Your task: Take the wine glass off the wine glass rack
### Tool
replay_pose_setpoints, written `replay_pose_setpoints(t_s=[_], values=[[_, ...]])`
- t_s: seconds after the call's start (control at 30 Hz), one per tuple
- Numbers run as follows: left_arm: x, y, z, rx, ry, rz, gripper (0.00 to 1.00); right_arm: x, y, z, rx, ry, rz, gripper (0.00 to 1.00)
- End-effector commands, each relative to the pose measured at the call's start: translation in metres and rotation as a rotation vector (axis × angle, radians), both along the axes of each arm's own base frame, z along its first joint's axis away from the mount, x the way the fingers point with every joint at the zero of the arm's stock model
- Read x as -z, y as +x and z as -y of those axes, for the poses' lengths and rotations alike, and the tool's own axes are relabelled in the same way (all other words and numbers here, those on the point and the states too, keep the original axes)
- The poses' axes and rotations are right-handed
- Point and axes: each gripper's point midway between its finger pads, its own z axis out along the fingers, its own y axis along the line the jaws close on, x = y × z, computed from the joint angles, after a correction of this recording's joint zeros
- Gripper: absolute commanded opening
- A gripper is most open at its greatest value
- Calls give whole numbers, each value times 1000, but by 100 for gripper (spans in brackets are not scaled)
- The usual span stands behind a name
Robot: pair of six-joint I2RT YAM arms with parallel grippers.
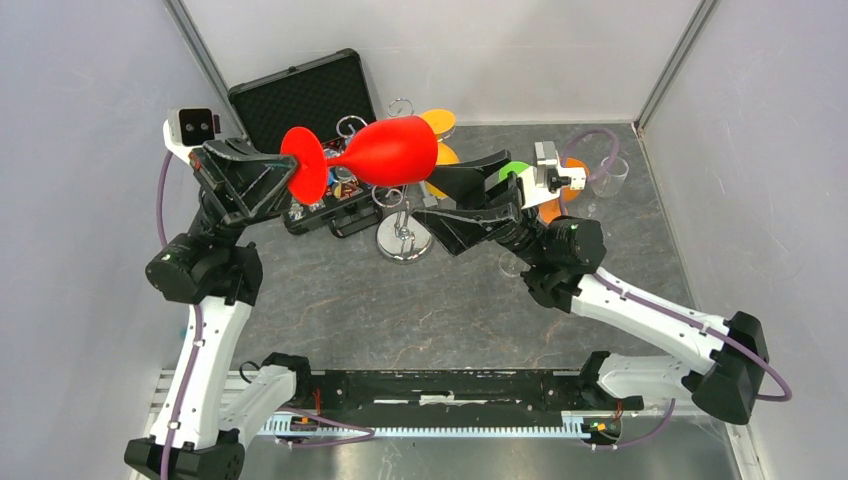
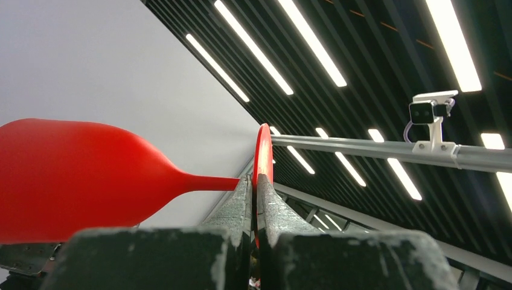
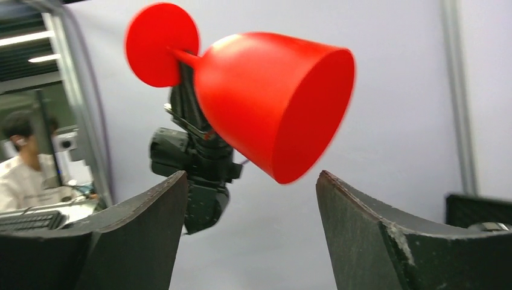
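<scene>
Red is the one wine glass (image 1: 385, 150), lying sideways in the upper middle of the picture. One left gripper (image 1: 293, 182) is squeezed tight on its round foot. One right gripper (image 1: 435, 200) has its fingers wide apart by the cup's mouth. One silver wine glass rack (image 1: 403, 240) stands just below, in the middle.

A robotics lab; white-panelled test cell (image 1: 440, 50), rail-mounted camera (image 2: 430, 112) under ceiling strip lights (image 2: 278, 45); a person (image 3: 21, 169) at a keyboard (image 3: 30, 220).
</scene>
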Motion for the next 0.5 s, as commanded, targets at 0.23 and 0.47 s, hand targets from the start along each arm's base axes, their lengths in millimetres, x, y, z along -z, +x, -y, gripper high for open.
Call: replay_pose_setpoints(t_s=[0.23,0.47], values=[[-6,-14,-9,134,-72,-138,2,-57,-63,18,-182,162,318,58],[-2,-5,-8,109,-67,-161,2,-65,-70,19,-233,194,339,42]])
